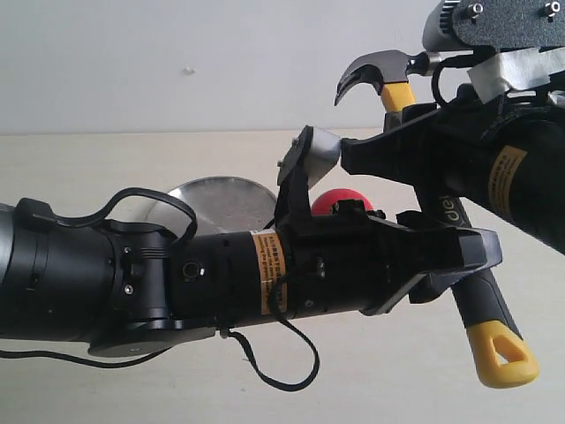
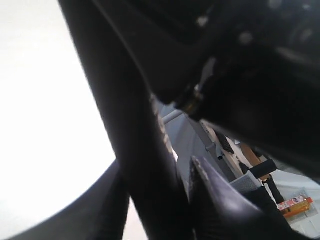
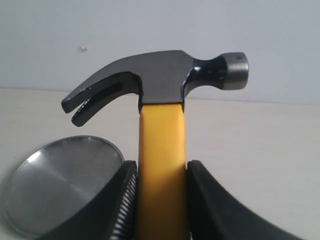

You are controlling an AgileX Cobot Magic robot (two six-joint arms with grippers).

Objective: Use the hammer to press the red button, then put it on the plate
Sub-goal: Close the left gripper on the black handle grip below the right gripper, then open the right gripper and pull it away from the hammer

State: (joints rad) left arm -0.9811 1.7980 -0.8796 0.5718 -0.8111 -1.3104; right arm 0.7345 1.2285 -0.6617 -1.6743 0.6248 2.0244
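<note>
The hammer [image 1: 378,72] is up in the air, clear of the table [image 1: 397,393]; it stands nearly upright, dark head on top and yellow loop at the bottom. In the exterior view it leans a little, so the loop end lies further right than the head, and the forked end of the head points left.

The right gripper [image 3: 161,172] is clenched on the hammer; in the right wrist view its two black fingers [image 3: 122,202] press against either side of the yellow shaft just below the head, with no gap showing.

The left gripper [image 1: 446,261] reaches across from the left to the black grip lower down the handle, above the loop. Its fingers lie around the handle there, but I cannot tell whether they pinch it or stand loose; the left wrist view is dark and blurred, showing the dark handle running between both fingers.

The red button [image 1: 338,201] sits on the table behind the left arm, with only the top of its dome showing. The plate [image 1: 221,196] lies on the table near the button, on its left in the exterior view, partly hidden by the same arm. The hammer touches neither of them; a pale wall [image 1: 177,53] stands behind.
</note>
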